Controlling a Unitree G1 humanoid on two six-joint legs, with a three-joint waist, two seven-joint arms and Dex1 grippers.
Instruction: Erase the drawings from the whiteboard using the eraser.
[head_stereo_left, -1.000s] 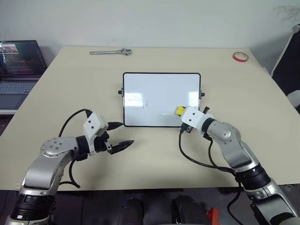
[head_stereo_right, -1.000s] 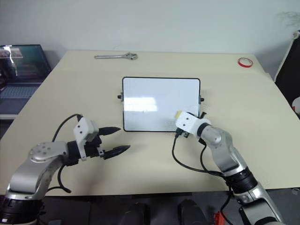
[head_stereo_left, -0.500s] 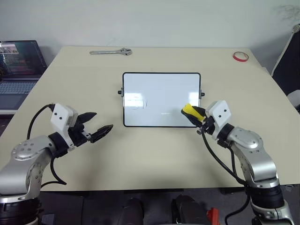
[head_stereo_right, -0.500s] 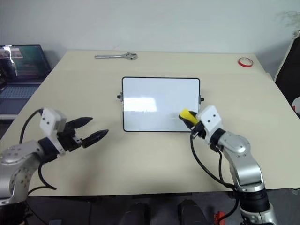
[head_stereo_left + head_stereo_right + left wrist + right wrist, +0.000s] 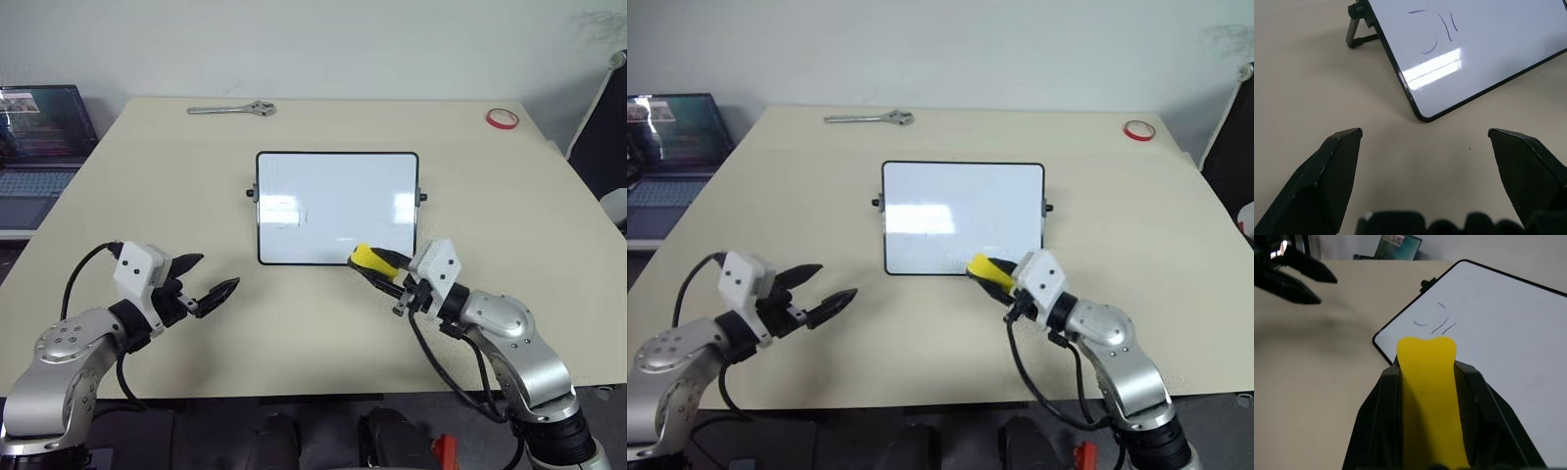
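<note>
The whiteboard (image 5: 338,186) lies in the middle of the table, with faint dark drawings (image 5: 289,212) on its left half; these strokes (image 5: 1437,29) are clearer in the left wrist view. My right gripper (image 5: 374,267) is shut on the yellow eraser (image 5: 368,258), which hangs at the board's near edge, right of centre. I cannot tell whether the eraser (image 5: 1427,382) touches the board. My left gripper (image 5: 217,272) is open and holds nothing, hovering over bare table off the board's near left corner.
A metal wrench (image 5: 232,109) lies at the far side of the table. A red tape ring (image 5: 503,118) sits at the far right corner. An open laptop (image 5: 39,137) stands on a separate surface to the left.
My right gripper has drawn back from the board's right lower part toward its near edge and rolled, keeping the eraser. My left gripper has swung left, away from the board, staying open.
</note>
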